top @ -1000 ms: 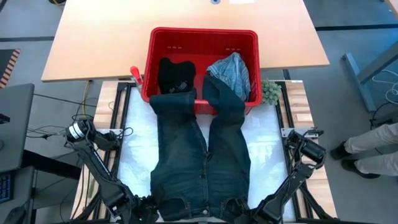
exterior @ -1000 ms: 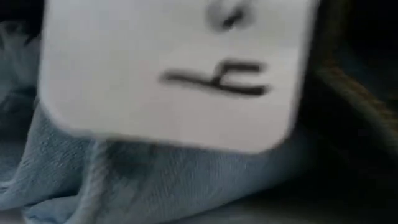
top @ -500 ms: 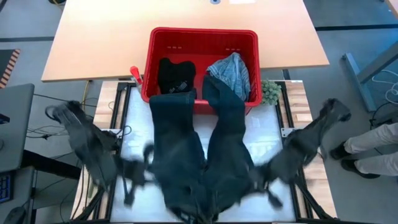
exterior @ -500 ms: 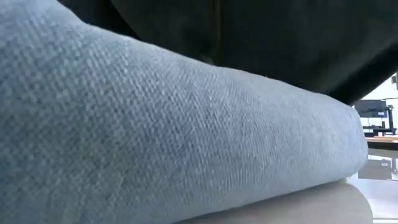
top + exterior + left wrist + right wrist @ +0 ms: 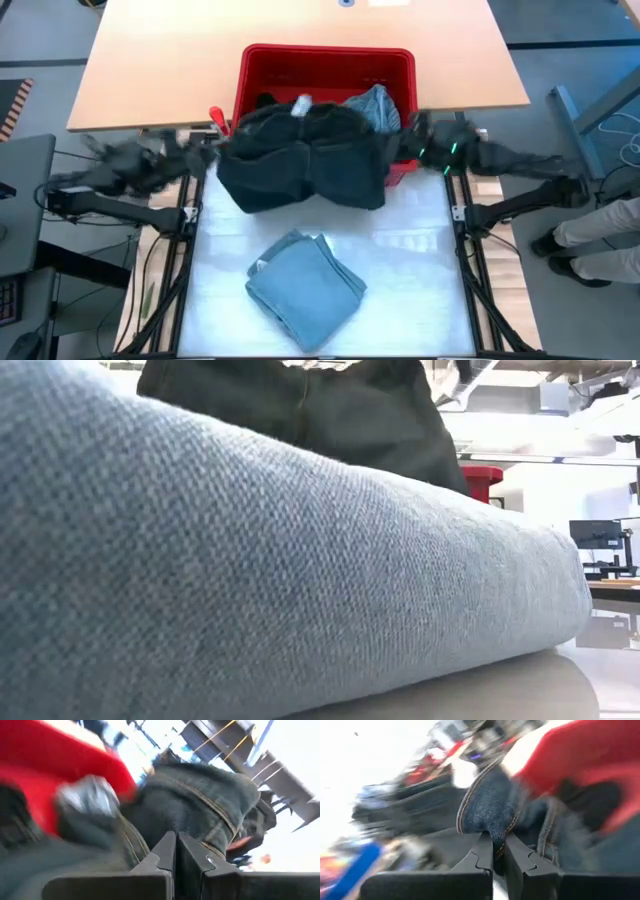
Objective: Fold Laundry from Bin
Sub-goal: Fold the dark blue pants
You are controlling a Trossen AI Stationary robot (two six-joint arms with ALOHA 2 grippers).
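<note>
I have both arms stretched out to the near edge of the red bin (image 5: 325, 60), one on each side. My left pincer (image 5: 176, 851) is clamped tight on a seamed edge of the dark jeans (image 5: 300, 155), and my right pincer (image 5: 499, 851) is pinched on another stitched edge of the same pair. In the overhead view the left pincer (image 5: 205, 150) sits just beside the bin's left near corner, the right pincer (image 5: 420, 135) just beside its right near corner. Between them the jeans hang stretched in the air in front of the bin's near rim, well above the white surface (image 5: 420, 260). Behind the jeans, a blue-grey garment (image 5: 375, 105) pokes up inside the bin on its right side. A folded light blue garment (image 5: 305, 288) lies alone on the surface, well apart from the bin; it fills the low camera's view (image 5: 250, 560).
</note>
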